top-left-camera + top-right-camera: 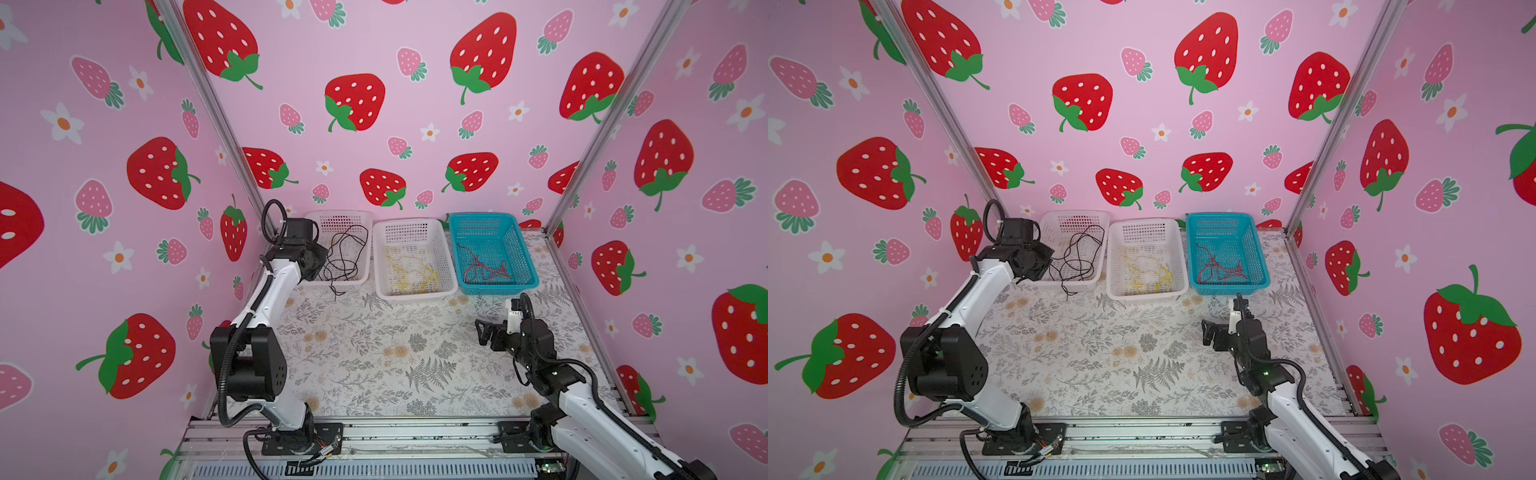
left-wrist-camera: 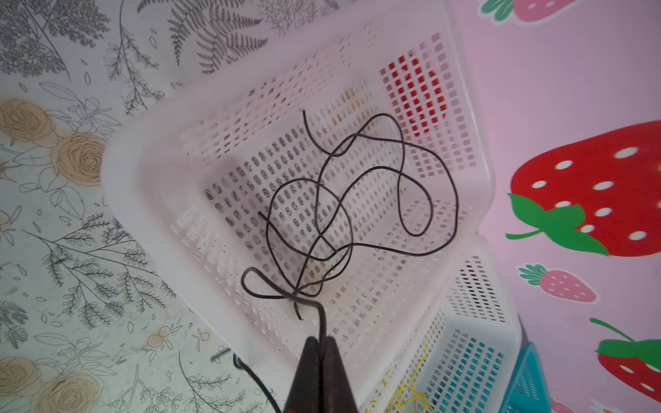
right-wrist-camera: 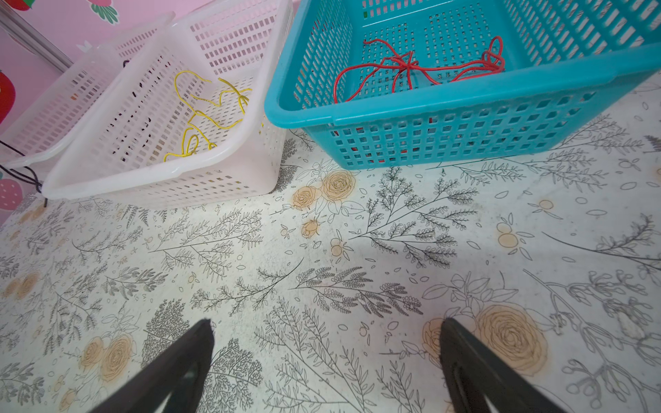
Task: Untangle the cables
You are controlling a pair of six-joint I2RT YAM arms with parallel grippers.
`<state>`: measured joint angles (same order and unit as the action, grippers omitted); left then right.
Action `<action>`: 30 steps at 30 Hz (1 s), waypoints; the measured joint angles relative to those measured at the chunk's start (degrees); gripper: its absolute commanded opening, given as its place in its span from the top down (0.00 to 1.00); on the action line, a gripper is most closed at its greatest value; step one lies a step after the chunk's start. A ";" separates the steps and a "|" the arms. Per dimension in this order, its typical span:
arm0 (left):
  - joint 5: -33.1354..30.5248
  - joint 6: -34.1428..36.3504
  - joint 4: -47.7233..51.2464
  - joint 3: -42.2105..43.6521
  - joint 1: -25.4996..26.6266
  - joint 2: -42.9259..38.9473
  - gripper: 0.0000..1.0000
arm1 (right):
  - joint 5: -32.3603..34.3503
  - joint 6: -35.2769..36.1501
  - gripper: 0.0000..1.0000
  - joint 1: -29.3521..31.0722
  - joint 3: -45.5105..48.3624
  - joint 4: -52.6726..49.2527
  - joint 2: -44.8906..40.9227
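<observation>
The black cable (image 2: 323, 320) lies in loose loops in the left white basket (image 2: 143, 171). One end of this cable (image 1: 332, 286) hangs over the front rim onto the table. My left gripper (image 2: 323, 339) is shut on a strand of it at the basket's near left side, as both top views show (image 1: 320, 257) (image 1: 1047, 262). A yellow cable (image 1: 411, 274) (image 3: 207, 107) lies in the middle white basket (image 1: 415, 295). A red cable (image 1: 484, 268) (image 3: 411, 68) lies knotted in the blue basket (image 1: 498, 286). My right gripper (image 3: 323, 323) hangs open over the table, holding nothing, in front of the blue basket (image 1: 1229, 286).
The three baskets stand side by side along the back wall on the floral tablecloth (image 1: 395, 357). Pink strawberry-print walls and metal frame posts (image 1: 582, 174) close in the sides and back. An aluminium rail (image 1: 415, 436) runs along the front edge.
</observation>
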<state>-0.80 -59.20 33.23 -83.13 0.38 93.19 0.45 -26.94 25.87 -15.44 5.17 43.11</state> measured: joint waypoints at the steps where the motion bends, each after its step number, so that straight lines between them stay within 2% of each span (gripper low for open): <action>1: 0.20 0.07 0.00 -0.37 0.04 -0.48 1.00 | 0.02 0.00 0.01 0.00 0.00 0.00 0.00; 22: 6.03 3.17 3.98 -10.91 0.04 -3.21 1.00 | 0.04 -0.02 0.01 0.02 0.02 0.09 0.70; 30: 7.13 4.46 4.70 -11.06 0.04 -3.50 1.00 | 0.04 0.00 0.01 0.02 0.02 0.44 1.07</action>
<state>6.33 -54.74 37.93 -94.19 0.43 89.69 0.49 -26.94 25.89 -15.42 5.61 44.18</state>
